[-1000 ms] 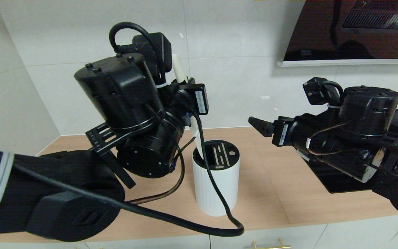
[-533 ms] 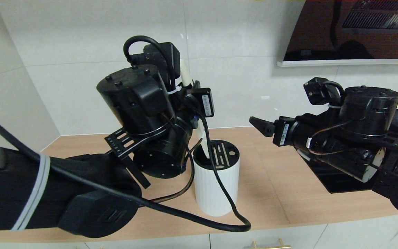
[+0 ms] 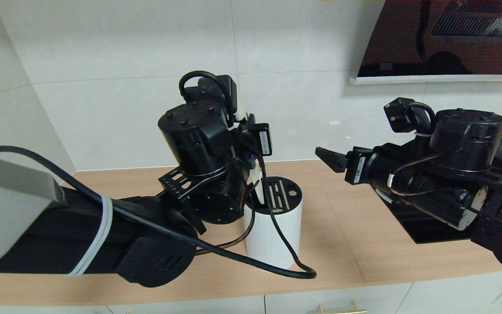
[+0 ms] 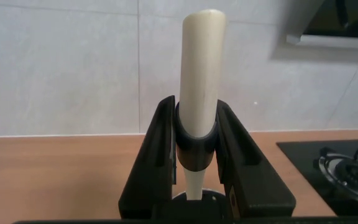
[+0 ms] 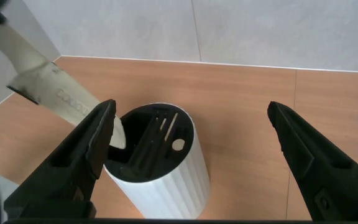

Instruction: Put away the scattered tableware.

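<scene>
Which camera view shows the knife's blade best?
The right wrist view: the knife blade shows broadside, its tip at the holder. The left wrist view gives the handle in the left gripper; the head view, a sliver beside that arm.

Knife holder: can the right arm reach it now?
Probably yes, from the side: the open right gripper hangs beside the knife holder with only counter between. The left gripper holds a knife over its top, crowding that.
</scene>
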Available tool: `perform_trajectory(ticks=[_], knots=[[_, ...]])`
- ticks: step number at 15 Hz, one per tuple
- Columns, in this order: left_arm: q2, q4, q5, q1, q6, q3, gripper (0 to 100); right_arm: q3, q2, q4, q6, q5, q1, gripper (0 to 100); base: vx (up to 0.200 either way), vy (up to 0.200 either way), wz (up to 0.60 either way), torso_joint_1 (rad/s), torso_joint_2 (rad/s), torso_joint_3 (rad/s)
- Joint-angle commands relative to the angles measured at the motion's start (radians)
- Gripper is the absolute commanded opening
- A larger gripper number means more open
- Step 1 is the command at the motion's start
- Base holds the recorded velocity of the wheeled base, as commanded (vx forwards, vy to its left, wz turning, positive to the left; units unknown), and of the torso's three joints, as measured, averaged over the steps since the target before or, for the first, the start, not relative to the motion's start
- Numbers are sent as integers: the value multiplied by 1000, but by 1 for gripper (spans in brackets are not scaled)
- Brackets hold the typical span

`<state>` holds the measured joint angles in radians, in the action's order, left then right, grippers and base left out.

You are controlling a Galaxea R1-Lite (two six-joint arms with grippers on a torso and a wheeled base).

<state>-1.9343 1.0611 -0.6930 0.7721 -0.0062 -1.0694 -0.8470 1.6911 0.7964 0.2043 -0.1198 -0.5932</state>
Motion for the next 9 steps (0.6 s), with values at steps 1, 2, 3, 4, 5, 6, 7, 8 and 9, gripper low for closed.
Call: perform_trajectory(ticks=[1, 2, 3, 4, 5, 6, 7, 8, 9], knots=[[-25, 7, 0, -1, -1, -6, 0, 2, 1, 1, 0, 0, 0, 100, 0, 0, 0, 0, 0, 0], [-29, 13, 0, 1, -1, -6, 0, 2, -1, 1, 0, 0, 0, 100, 0, 0, 0, 0, 0, 0], [-32, 13, 0, 1, -1, -6, 0, 2, -1, 1, 0, 0, 0, 100, 0, 0, 0, 0, 0, 0], [-38, 14, -2, 3, -1, -6, 0, 2, -1, 1, 0, 0, 0, 100, 0, 0, 0, 0, 0, 0], [-45, 14, -2, 3, -3, -4, 0, 2, -2, 1, 0, 0, 0, 100, 0, 0, 0, 0, 0, 0], [-52, 14, -2, 6, -3, -3, 0, 2, -1, 1, 0, 0, 0, 100, 0, 0, 0, 0, 0, 0], [-63, 14, -2, 7, -3, 0, 0, 2, -1, 1, 0, 0, 0, 100, 0, 0, 0, 0, 0, 0], [-72, 14, -2, 7, -9, 3, 0, 2, -1, 1, 0, 0, 0, 100, 0, 0, 0, 0, 0, 0], [-81, 14, -2, 10, -26, 2, 0, 2, -1, 1, 0, 0, 0, 100, 0, 0, 0, 0, 0, 0]])
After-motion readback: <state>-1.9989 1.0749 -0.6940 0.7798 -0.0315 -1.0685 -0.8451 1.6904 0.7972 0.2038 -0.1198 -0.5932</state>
